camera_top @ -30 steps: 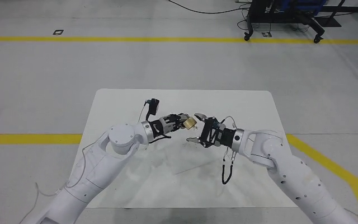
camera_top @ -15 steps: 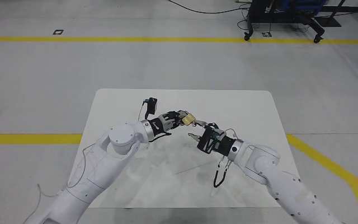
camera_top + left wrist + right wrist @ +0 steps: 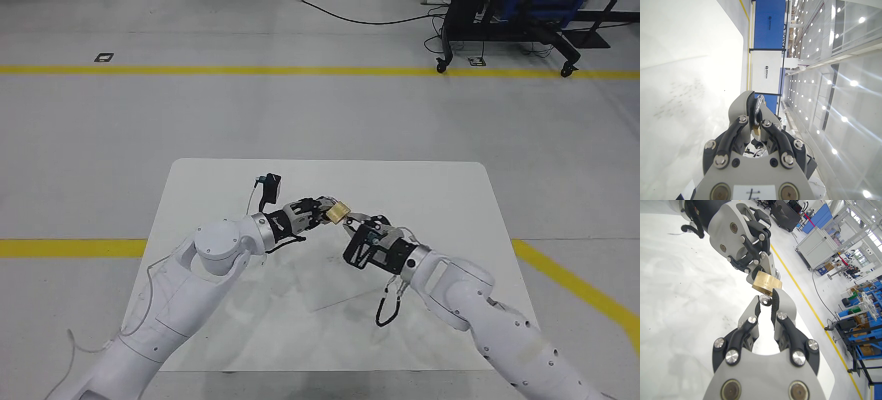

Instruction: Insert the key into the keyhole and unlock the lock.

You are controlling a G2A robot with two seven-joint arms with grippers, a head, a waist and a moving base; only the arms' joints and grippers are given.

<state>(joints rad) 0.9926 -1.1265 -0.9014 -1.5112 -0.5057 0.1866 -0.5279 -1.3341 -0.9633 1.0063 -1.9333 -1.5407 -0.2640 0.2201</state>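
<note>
My right claw (image 3: 765,296) is closing on the key's head, the blade seated in the padlock (image 3: 767,282). My left claw (image 3: 756,108) is clamped at the shackle (image 3: 779,276) end. I should twist squarely about the blade and brace the padlock firmly.

left gripper (image 3: 328,212) closed tight, raised | right gripper (image 3: 766,297) facing it tip to tip | both arms bent inward

Logo print on blue panel (image 3: 764,24), white panel (image 3: 766,73); character label (image 3: 753,193), left tool (image 3: 756,108); engraving, lock (image 3: 766,283).
</note>
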